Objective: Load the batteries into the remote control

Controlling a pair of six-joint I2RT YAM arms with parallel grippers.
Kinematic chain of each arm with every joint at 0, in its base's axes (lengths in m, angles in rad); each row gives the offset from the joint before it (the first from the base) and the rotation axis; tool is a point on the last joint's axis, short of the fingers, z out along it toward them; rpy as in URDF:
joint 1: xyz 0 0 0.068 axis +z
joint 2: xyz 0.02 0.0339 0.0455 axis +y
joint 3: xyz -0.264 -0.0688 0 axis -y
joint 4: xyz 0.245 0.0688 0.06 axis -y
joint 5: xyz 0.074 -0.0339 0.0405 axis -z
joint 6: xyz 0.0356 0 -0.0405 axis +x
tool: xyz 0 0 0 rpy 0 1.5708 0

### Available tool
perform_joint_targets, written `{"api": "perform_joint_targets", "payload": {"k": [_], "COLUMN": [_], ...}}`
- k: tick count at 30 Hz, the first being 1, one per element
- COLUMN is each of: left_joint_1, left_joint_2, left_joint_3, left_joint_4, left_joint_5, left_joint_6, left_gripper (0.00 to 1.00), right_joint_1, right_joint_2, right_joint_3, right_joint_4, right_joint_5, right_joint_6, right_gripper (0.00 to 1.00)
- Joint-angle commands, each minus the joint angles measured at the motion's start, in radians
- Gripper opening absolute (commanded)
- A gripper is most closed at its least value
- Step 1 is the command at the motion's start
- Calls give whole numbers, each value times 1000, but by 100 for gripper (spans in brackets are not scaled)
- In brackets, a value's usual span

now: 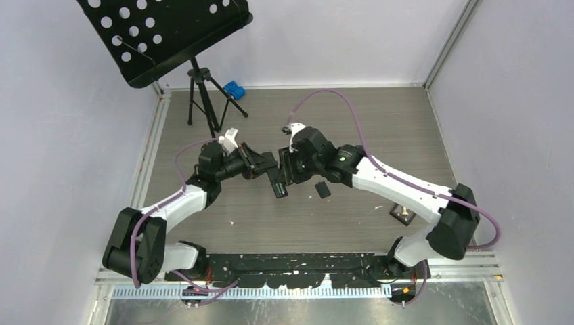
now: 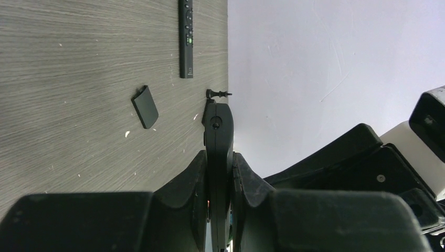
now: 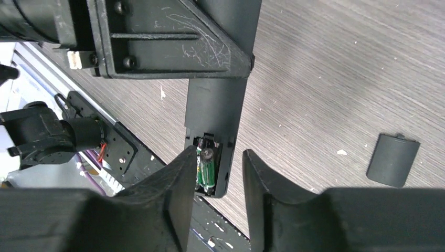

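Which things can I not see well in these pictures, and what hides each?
Right wrist view: the left gripper covers part of the held remote's middle; the top edge cuts off the remote's far end.
Left wrist view: the held remote shows edge-on, hiding its compartment; the top edge cuts off the second remote.
Top view: the small object beside the right arm is too small to name.

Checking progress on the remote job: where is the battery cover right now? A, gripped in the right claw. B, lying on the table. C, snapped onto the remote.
B: the cover lies flat on the table, apart from the remote, whose open bay shows green batteries.
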Motion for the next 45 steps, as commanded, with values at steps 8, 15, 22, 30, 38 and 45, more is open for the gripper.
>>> {"api": "perform_joint_targets", "payload": {"k": [8,15,22,30,38,45], "left_joint_1": [-2,-2,-69,-220,-357,-420], "left_joint_2": [-44,-60,-63,171,426,508], "left_joint_3": [30,35,163,421,660,770], "left_joint_4": [82,60,-387,-807,-1055,-1177], "left_joint_5": [20,19,-197,-527,-799,-930], "left_joint_6": [-14,1,241,375,404,404], "left_gripper": [0,0,0,0,0,0], "right_joint_1": [0,0,-9,-60,-62,-62], "right_joint_2": [-184,-152,-76,-61,-1,28], "right_joint_3": [-98,-125,-121,-361,-459,-481], "right_joint_4": [160,183,88,167,271,345], "right_joint_5": [25,-29,181,223,155,112], "right_joint_6": [98,86,186,369,402,421], "right_gripper": [52,48,48,48,47,45]}}
